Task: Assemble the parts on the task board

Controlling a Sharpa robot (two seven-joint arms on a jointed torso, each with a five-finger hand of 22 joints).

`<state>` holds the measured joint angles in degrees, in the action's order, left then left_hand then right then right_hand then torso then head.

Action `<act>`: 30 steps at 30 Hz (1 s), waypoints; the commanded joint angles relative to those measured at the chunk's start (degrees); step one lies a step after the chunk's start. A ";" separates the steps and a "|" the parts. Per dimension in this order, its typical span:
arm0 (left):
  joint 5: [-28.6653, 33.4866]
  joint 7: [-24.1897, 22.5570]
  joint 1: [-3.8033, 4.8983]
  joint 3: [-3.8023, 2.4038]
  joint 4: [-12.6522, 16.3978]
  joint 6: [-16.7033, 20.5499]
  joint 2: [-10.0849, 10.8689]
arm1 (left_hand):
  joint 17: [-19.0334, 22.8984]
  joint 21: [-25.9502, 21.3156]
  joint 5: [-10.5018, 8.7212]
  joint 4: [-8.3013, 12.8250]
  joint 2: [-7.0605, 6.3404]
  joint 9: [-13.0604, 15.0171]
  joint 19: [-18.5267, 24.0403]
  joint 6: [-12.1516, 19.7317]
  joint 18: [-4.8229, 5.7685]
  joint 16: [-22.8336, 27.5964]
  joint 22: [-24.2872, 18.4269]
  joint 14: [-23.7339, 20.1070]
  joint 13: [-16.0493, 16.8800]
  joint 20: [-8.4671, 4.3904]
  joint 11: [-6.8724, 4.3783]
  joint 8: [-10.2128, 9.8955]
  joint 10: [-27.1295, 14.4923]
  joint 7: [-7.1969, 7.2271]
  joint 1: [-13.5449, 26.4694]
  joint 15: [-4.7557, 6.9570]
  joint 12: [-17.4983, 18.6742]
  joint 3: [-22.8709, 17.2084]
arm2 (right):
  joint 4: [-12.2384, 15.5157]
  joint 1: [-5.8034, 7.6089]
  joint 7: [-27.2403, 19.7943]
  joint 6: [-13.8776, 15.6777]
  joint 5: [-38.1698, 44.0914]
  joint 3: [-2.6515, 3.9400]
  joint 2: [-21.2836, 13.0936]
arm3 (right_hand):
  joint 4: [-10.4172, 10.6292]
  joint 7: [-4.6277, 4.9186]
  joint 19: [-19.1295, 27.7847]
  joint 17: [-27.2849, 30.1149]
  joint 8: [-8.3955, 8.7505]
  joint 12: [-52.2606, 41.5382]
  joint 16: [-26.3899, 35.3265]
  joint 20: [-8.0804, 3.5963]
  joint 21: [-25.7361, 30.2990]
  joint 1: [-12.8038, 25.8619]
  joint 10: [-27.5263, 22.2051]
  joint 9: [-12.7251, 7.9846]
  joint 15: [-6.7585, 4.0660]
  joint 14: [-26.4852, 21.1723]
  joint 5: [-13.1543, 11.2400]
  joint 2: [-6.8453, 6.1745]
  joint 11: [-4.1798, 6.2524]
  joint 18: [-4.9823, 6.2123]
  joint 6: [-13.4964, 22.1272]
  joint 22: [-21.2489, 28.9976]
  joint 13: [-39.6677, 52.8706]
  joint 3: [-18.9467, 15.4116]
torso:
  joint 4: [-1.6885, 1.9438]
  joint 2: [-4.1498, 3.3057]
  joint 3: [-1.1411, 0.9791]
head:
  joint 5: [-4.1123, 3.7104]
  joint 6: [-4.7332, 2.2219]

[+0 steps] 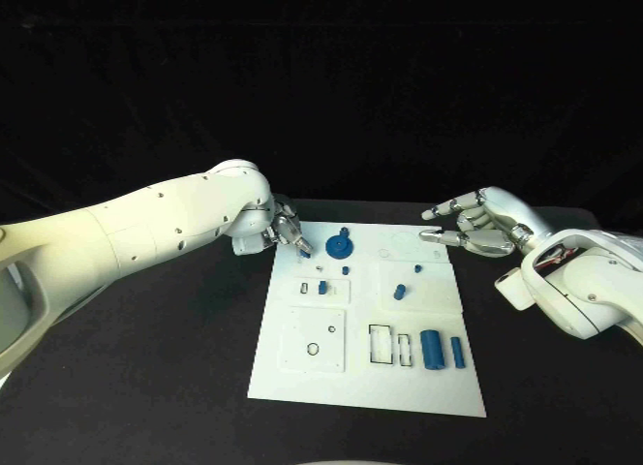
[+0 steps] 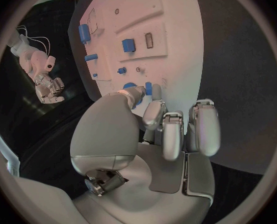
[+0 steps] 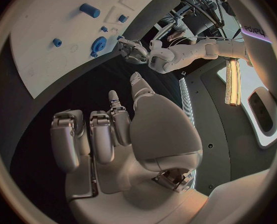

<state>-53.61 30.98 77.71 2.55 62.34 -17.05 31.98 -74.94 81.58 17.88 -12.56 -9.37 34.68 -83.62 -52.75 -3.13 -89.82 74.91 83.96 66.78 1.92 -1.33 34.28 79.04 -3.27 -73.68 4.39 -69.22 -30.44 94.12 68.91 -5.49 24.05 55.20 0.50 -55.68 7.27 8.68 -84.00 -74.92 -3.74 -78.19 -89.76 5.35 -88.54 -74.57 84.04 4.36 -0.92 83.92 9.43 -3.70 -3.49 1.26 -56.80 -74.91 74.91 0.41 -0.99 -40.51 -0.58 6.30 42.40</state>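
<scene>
The white task board lies in the middle of the black table. A round blue part sits at its far end, small blue pieces are scattered mid-board, and a large blue cylinder lies beside a thinner one at the near right. My left hand hovers over the board's far left corner, fingers bent downward, holding a small blue piece; its thumb reaches close to the round blue part. My right hand floats off the board's far right edge, fingers apart and empty.
Raised white panels with slots and holes cover the board's near left. Bare black table surrounds the board. My right hand shows across the board in the left wrist view, and my left hand in the right wrist view.
</scene>
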 commanded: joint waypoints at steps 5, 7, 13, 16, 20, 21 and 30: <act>-0.17 -1.89 -0.85 0.03 6.88 6.96 3.95 | -15.06 0.43 0.45 9.15 -0.59 0.13 -0.84 -0.62 0.31 -0.18 4.16 6.04 -0.15 -0.14 -0.03 0.36 0.48 0.29 0.81 0.03 -0.13 -9.00 | 0.12 -0.05 -0.22 -0.91 0.19 0.00 -0.17 | 0.07 -0.18 -4.21 -13.96 -0.03 0.12 0.40 0.07 0.31 -0.02 0.24 0.08 0.30 5.81 0.57 0.68 -0.08 -0.45 0.07 -11.75 8.38 -0.59 | 0.24 0.15 -0.02 | 0.11 0.19; -1.02 -1.87 -1.26 0.13 8.78 7.84 5.14 | -15.06 0.60 0.46 9.38 -0.79 0.12 -0.97 -0.77 0.37 -0.18 4.41 6.04 -0.16 -0.17 -0.07 0.39 0.57 0.33 0.88 0.06 -0.14 -9.11 | 0.13 -0.05 -0.23 -0.89 0.17 0.00 -0.21 | 0.07 -0.18 -4.21 -13.96 -0.03 0.12 0.40 0.07 0.31 -0.02 0.24 0.08 0.30 5.81 0.57 0.68 -0.08 -0.45 0.07 -11.75 8.38 -0.59 | 0.26 0.20 0.01 | 0.09 0.29; -2.21 -1.87 -2.36 0.55 13.57 10.85 7.88 | -15.06 0.97 0.80 9.95 -1.28 0.00 -1.24 -1.23 0.50 -0.18 4.92 6.04 -0.15 -0.28 -0.18 0.39 0.85 0.43 1.12 0.13 -0.21 -9.46 | 0.14 -0.05 -0.21 -0.82 0.15 0.00 -0.33 | 0.10 -0.18 -4.20 -13.92 -0.03 0.14 0.42 0.07 0.31 0.00 0.23 0.08 0.30 5.80 0.60 0.71 -0.08 -0.45 0.07 -11.74 8.37 -0.64 | 0.25 0.17 0.00 | 0.19 0.42; -2.41 -1.68 -2.83 0.73 15.12 11.56 8.56 | -15.06 0.99 1.33 10.29 -1.59 -0.14 -1.26 -1.59 0.50 -0.18 4.96 6.04 -0.44 -0.37 -0.26 0.33 0.96 0.51 1.44 0.18 0.03 -9.77 | 0.11 -0.05 -0.21 -0.81 0.15 -0.01 -0.29 | 0.10 -0.18 -4.20 -13.92 -0.03 0.14 0.42 0.07 0.31 0.00 0.23 0.08 0.30 5.80 0.60 0.71 -0.08 -0.45 0.07 -11.74 8.37 -0.64 | 0.19 0.17 0.03 | 0.29 0.64; -2.50 -1.09 -3.24 0.85 15.93 10.60 8.83 | -15.06 0.96 1.60 10.51 -1.81 -0.23 -1.24 -1.79 0.49 -0.18 4.93 6.04 -0.52 -0.40 -0.30 0.30 1.05 0.55 1.58 0.21 0.08 -9.89 | 0.08 -0.05 -0.22 -0.82 0.15 -0.01 -0.24 | 0.10 -0.18 -4.20 -13.92 -0.03 0.14 0.42 0.07 0.31 0.00 0.23 0.08 0.30 5.80 0.60 0.71 -0.08 -0.45 0.07 -11.74 8.37 -0.64 | 0.09 0.09 0.03 | 0.32 0.69; -2.51 -0.94 -3.30 0.86 16.02 10.26 8.85 | -15.06 0.96 1.61 10.52 -1.82 -0.23 -1.24 -1.80 0.49 -0.18 4.94 6.04 -0.52 -0.40 -0.30 0.29 1.06 0.55 1.59 0.21 0.08 -9.90 | 0.07 -0.05 -0.22 -0.82 0.15 -0.01 -0.23 | 0.10 -0.18 -4.20 -13.92 -0.03 0.14 0.42 0.07 0.31 0.00 0.23 0.08 0.30 5.80 0.60 0.71 -0.08 -0.45 0.07 -11.74 8.37 -0.64 | 0.08 0.09 0.03 | 0.32 0.71; -2.58 1.77 -3.56 0.92 16.35 6.15 8.70 | -15.06 1.05 2.09 10.82 -2.02 -0.39 -1.30 -2.06 0.53 -0.18 5.07 6.04 -0.55 -0.43 -0.35 0.18 1.21 0.59 1.78 0.25 0.10 -10.07 | 0.06 -0.07 -0.24 -0.82 0.14 -0.03 -0.17 | 0.15 -0.18 -4.21 -13.89 -0.03 0.16 0.44 0.07 0.31 0.03 0.22 0.09 0.30 5.79 0.69 0.76 -0.09 -0.45 0.07 -11.75 8.36 -0.70 | 0.16 0.06 -0.01 | 0.22 1.13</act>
<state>-55.80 31.02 74.18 3.47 78.51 -8.24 40.79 -74.93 82.25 19.66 -10.40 -11.25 34.32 -83.83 -54.09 -3.13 -89.82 74.91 83.95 66.29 1.71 -1.74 34.33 79.88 -3.17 -71.79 4.39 -69.22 -32.26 94.13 68.89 -5.47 23.88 55.17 0.47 -55.91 7.35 8.68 -84.00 -74.90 -3.74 -78.19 -89.55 5.35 -88.54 -74.57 84.04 4.35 -0.92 83.92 9.88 -3.70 -3.49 1.26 -56.80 -74.94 74.91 0.01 -0.88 -40.42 -0.58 6.56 43.37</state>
